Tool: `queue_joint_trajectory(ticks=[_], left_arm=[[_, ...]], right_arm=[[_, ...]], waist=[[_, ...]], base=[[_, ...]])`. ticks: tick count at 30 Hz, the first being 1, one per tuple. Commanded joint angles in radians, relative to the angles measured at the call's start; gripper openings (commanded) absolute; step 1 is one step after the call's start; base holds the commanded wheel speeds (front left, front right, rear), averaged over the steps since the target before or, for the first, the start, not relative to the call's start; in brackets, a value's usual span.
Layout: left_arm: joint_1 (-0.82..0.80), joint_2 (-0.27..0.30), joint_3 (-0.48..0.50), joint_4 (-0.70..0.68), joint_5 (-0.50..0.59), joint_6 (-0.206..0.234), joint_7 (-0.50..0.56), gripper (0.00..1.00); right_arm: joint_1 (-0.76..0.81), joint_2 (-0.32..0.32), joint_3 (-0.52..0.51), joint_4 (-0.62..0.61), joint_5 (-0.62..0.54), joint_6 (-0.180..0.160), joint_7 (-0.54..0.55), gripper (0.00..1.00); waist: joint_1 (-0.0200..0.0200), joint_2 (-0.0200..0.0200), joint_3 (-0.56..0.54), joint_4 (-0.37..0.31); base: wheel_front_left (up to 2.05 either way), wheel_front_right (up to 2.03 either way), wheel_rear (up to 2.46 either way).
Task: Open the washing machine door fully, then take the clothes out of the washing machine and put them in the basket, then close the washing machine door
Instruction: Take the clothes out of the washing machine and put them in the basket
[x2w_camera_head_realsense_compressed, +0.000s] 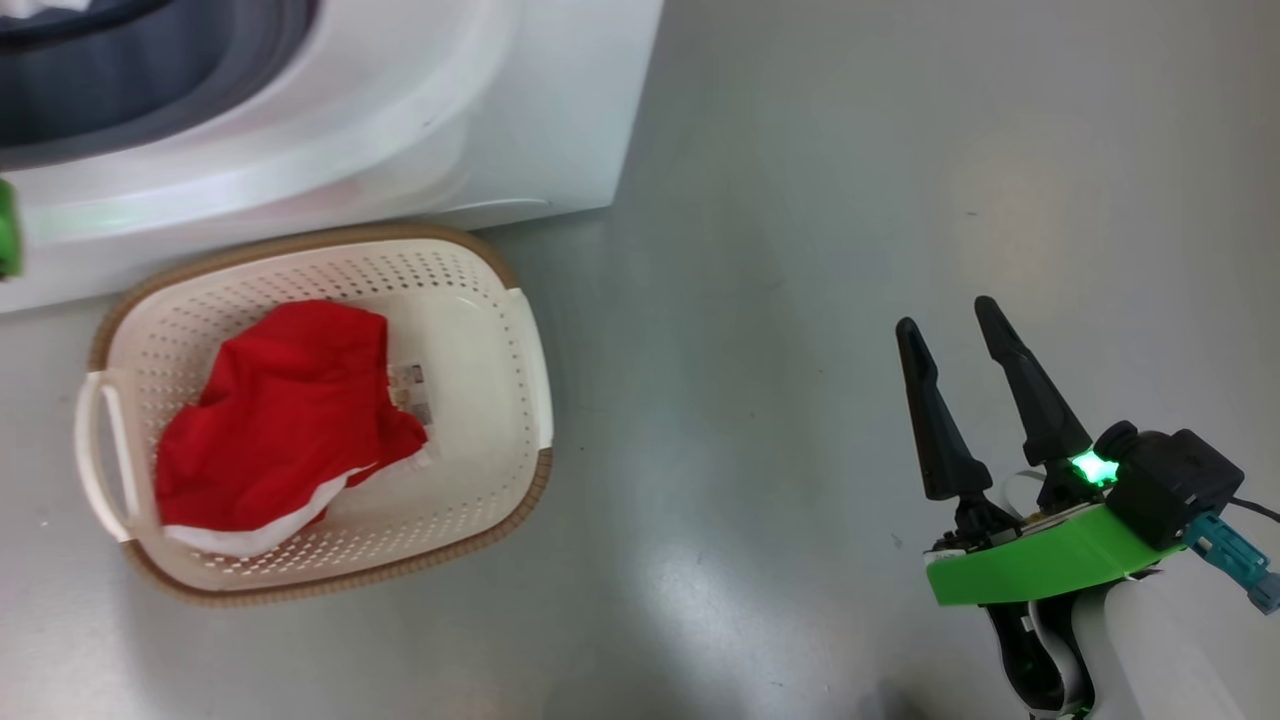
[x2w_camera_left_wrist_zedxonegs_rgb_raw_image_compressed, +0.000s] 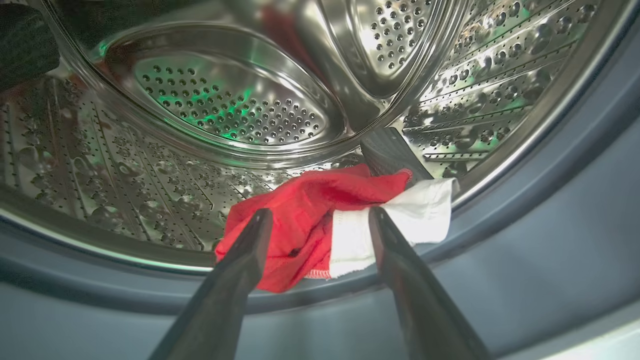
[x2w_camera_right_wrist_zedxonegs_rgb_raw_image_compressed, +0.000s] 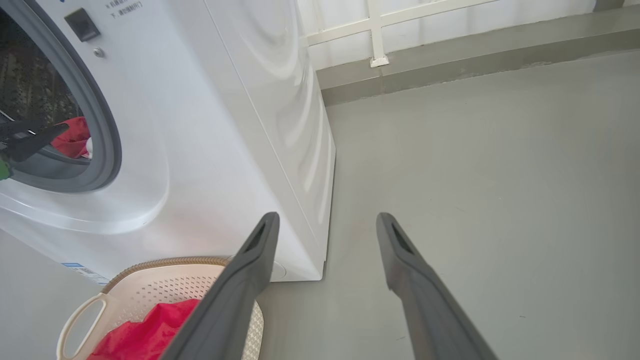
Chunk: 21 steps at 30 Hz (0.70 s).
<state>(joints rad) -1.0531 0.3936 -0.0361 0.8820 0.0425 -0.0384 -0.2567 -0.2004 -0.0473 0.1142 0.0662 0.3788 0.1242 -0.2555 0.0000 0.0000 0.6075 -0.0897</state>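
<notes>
Our left fingers (x2w_camera_left_wrist_zedxonegs_rgb_raw_image_compressed: 247, 250) stand wide apart at the mouth of the washing machine (x2w_camera_head_realsense_compressed: 560, 100), closed on nothing. Between their tips lies a red garment (x2w_camera_left_wrist_zedxonegs_rgb_raw_image_compressed: 305, 210), crumpled on the lower lip of the steel drum (x2w_camera_left_wrist_zedxonegs_rgb_raw_image_compressed: 225, 100) where it meets the grey-blue gasket (x2w_camera_left_wrist_zedxonegs_rgb_raw_image_compressed: 550, 210). Its white trim (x2w_camera_left_wrist_zedxonegs_rgb_raw_image_compressed: 425, 210) runs behind the right-hand finger and spills out just past it. We cannot tell whether either fingertip touches the cloth. A dark ridge (x2w_camera_left_wrist_zedxonegs_rgb_raw_image_compressed: 387, 150) of the drum rises just beyond the garment, farther from the fingertips.

Our right fingers (x2w_camera_head_realsense_compressed: 935, 420) are likewise spread wide and empty. They hang over the bare grey floor (x2w_camera_head_realsense_compressed: 780, 300), well apart from the machine. The basket (x2w_camera_head_realsense_compressed: 500, 290) sits on the floor off to the left of these fingers, just in front of the machine's base. A second red garment (x2w_camera_head_realsense_compressed: 280, 420) with a white hem lies inside it, beside a paper label (x2w_camera_head_realsense_compressed: 410, 390). In the right wrist view the basket's rim shows just under the left-hand finger, and the machine's lower corner lies just beyond that fingertip.
</notes>
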Motion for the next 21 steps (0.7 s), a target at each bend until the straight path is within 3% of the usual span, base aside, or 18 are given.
queue_joint_trajectory(ticks=[1,21], left_arm=[[-0.029,0.076,0.018,0.005,0.006,0.013,-0.005,1.00],[-0.215,0.220,-0.014,0.217,0.004,0.025,-0.005,1.00]], right_arm=[[-0.002,-0.003,0.030,-0.028,0.012,0.007,-0.006,1.00],[-0.006,-0.003,0.083,-0.061,0.039,0.007,-0.006,1.00]], waist=[[0.0000,0.0000,0.014,-0.018],[0.0000,0.0000,0.085,-0.107]], base=[[0.00,0.00,0.00],[0.00,0.00,0.00]])
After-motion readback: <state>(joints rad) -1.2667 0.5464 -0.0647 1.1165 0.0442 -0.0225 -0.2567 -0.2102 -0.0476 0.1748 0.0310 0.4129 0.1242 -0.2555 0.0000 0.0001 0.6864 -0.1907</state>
